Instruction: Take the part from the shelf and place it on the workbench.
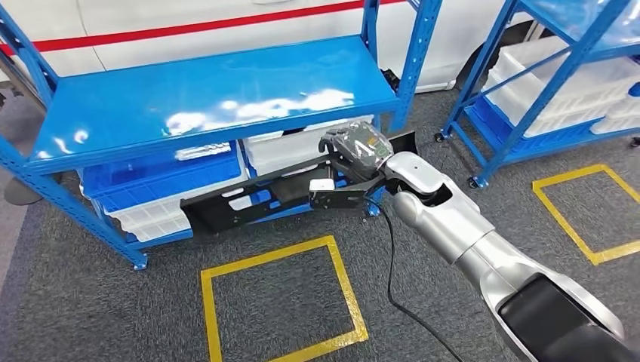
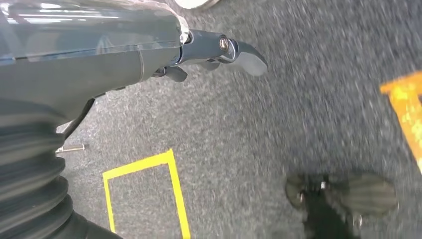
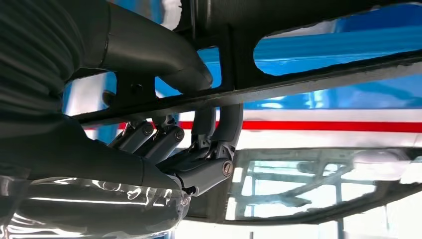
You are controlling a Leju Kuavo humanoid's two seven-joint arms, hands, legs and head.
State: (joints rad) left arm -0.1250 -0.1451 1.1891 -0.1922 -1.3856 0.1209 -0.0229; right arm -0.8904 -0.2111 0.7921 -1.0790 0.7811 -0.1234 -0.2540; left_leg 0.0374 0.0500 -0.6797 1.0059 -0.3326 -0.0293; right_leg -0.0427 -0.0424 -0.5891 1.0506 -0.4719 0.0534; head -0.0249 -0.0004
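blue shelf (image 1: 204,98) fills the backdrop, and just below its top deck the right hand (image 1: 355,154) curls its fingers (image 3: 199,169) round the long black part (image 1: 249,204), stiff, light-looking, likely to tip if held off-centre.

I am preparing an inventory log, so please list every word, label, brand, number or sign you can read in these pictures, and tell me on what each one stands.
No text can be read in any view.
White tag on the black part held by the right hand: too small to read.
White label on the blue bins under the shelf: blurred, unreadable.
Yellow floor squares: plain tape outlines, no writing.
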